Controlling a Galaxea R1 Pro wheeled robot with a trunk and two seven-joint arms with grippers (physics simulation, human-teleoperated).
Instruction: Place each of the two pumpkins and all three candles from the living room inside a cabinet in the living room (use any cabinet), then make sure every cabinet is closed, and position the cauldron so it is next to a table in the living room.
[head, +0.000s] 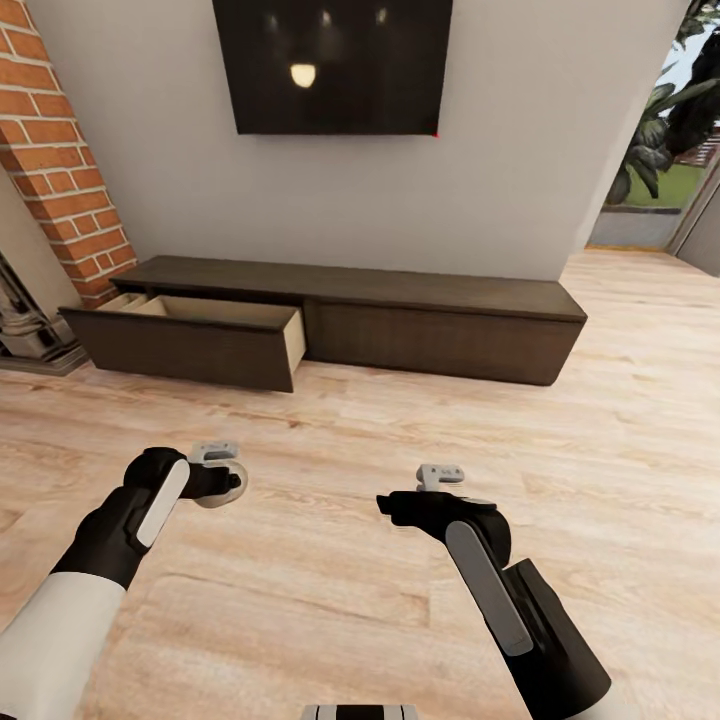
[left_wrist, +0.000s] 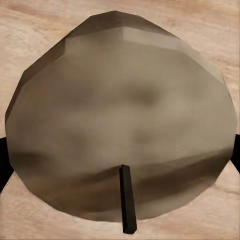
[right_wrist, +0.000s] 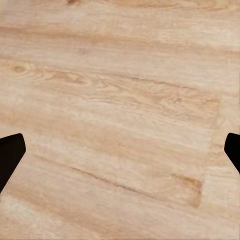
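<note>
My left gripper is shut on a candle, a stubby tan-brown cylinder with a thin dark wick. It is held above the wood floor in front of the cabinet. The candle shows as a pale round shape between the fingers in the head view. The cabinet is a long, low, dark brown unit against the white wall. Its left drawer is pulled out, showing pale wood insides. My right gripper hangs open over bare floor with nothing between its fingers. Pumpkins and cauldron are out of view.
A black TV hangs on the wall above the cabinet. A brick pillar and a fireplace edge stand at the left. At the right, a doorway opens onto plants. Wood floor stretches between me and the cabinet.
</note>
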